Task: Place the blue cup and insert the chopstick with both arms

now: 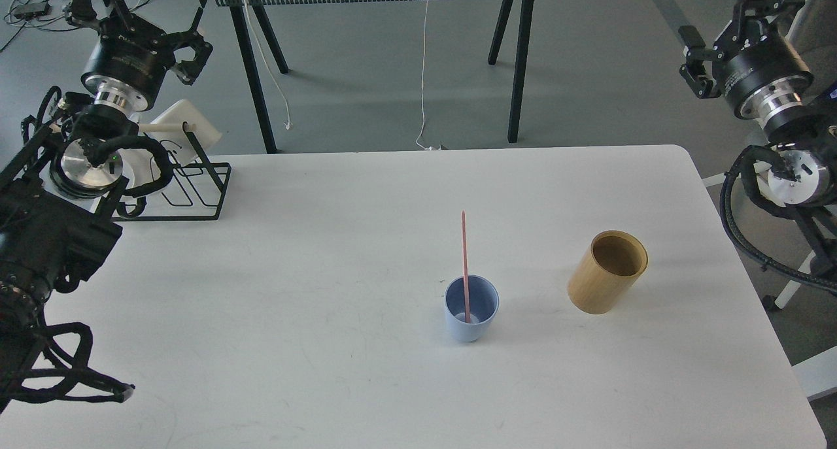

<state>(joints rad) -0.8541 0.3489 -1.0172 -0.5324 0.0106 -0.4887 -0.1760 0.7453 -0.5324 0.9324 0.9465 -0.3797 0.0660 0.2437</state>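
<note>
The pale blue cup stands upright on the white table, right of centre. The pink chopstick stands in it, leaning slightly left, with its top well above the rim. My left gripper is raised at the far left, beyond the table's back edge, with its fingers spread and nothing between them. My right gripper is raised at the far right, off the table, also spread and holding nothing. Both are far from the cup.
A tan cylindrical holder stands upright to the right of the cup. A black wire rack with a white object sits at the table's back left. A second table's legs and a chair stand beyond.
</note>
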